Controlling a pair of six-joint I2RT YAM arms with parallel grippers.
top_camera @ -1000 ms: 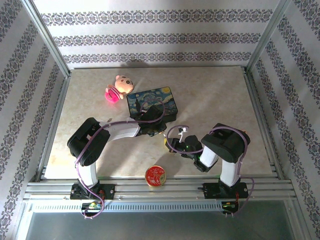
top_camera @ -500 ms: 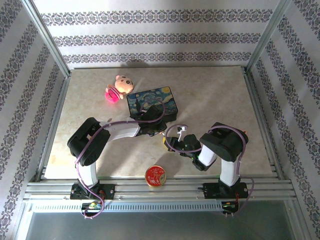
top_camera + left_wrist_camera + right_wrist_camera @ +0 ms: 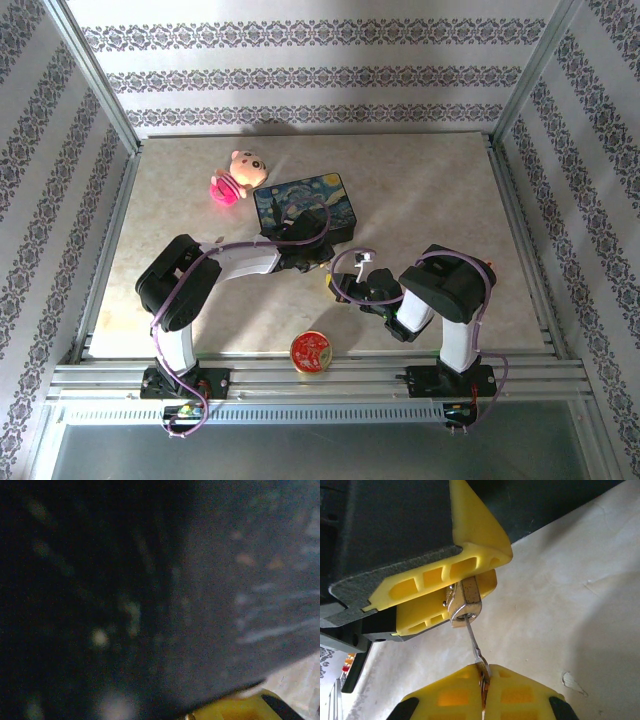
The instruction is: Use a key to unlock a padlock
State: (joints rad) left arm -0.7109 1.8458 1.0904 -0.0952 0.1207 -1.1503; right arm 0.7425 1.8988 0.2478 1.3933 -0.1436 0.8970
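Padlock [image 3: 464,602], just off the near edge of the painted box [image 3: 303,207], is nipped between the yellow fingers of the left pincer [image 3: 487,572]. The right pincer [image 3: 482,672], a little farther from the box, is clamped tight on the key [image 3: 474,642]. The key's long axis runs straight from this pincer to the lock's keyway face, where its tip meets the body. Whether it is fully seated cannot be told. The next twist would probably be about this axis.
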